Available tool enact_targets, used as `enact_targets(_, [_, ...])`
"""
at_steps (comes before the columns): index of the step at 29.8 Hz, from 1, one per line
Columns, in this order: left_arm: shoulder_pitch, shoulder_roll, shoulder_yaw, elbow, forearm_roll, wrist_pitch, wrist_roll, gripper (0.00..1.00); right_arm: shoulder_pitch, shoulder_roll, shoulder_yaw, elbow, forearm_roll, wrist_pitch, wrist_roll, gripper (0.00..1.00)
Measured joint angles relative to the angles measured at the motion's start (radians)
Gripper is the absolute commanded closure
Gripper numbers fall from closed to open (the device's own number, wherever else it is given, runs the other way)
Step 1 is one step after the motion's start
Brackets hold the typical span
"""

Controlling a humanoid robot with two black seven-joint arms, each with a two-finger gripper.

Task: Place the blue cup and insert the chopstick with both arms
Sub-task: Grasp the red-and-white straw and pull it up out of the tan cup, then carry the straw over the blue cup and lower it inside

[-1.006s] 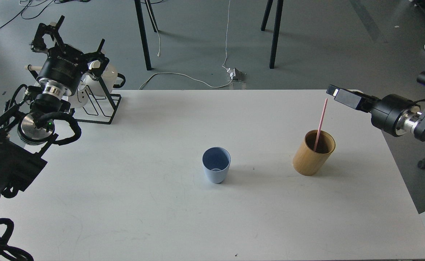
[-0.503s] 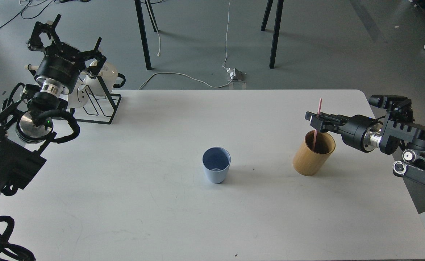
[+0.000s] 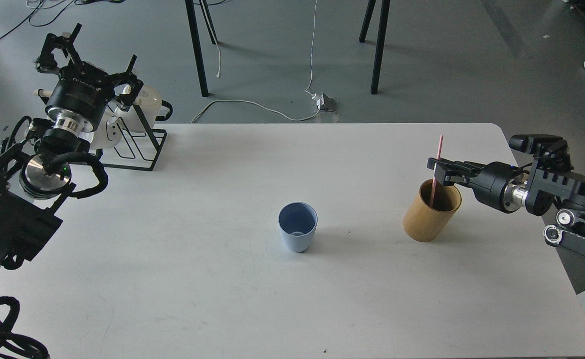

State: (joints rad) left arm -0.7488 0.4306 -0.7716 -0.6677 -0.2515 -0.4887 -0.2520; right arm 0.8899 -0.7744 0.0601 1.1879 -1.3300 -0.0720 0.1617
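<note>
**A:** Where does the pick stand?

**B:** The right gripper [image 3: 438,171] is at the pink chopstick [image 3: 436,168], about midway up its length, just above the rim of the bamboo holder [image 3: 431,210]. Its fingers sit on either side of the stick — but it shows too dark and small to say whether they have closed on it. The stick's lower end is inside the holder, leaning a little.

**A:** So how should the lift go?

**B:** My judgement: confirm a firm pinch, then draw the stick up along its own tilt until the tip clears the rim — a sideways pull could tip the holder. Then carry it left to the blue cup [image 3: 297,227], which stands upright and empty near the table's middle, well apart from the holder.

**A:** Room to move?

**B:** Open table [image 3: 222,299] lies between holder and cup. The holder is nearer the right edge but not at it. The left gripper [image 3: 85,57], fingers spread and holding nothing, hovers over the black wire rack [image 3: 137,144] at the far left corner, well out of the way.
</note>
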Motion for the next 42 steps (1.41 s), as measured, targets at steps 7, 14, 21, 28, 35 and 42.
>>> enact_targets(7, [-0.003, 0.001, -0.002, 0.0, 0.0, 0.0, -0.001, 0.0, 0.008, -0.048, 0.003, 0.036, 0.002, 0.002, -0.001, 0.97])
enact_targets(14, [-0.021, 0.005, 0.0, 0.011, 0.0, 0.0, -0.003, 0.0, 0.1, -0.195, 0.007, 0.168, 0.003, 0.008, -0.016, 0.97])
enact_targets(21, [-0.037, 0.005, 0.001, 0.022, 0.0, 0.0, 0.0, 0.0, 0.302, -0.247, 0.009, 0.189, 0.008, 0.026, -0.02, 0.97])
enact_targets(28, [-0.039, 0.007, 0.001, 0.022, 0.0, 0.0, 0.0, 0.0, 0.4, -0.12, 0.012, 0.174, 0.02, 0.039, -0.023, 0.98])
enact_targets(35, [-0.039, 0.007, 0.002, 0.023, 0.0, 0.0, 0.002, 0.0, 0.38, 0.162, 0.002, 0.081, 0.088, 0.027, -0.024, 0.99])
enact_targets(42, [-0.038, 0.006, 0.002, 0.024, 0.0, 0.0, 0.001, 0.0, 0.324, 0.353, -0.002, 0.034, 0.116, 0.01, -0.022, 0.99])
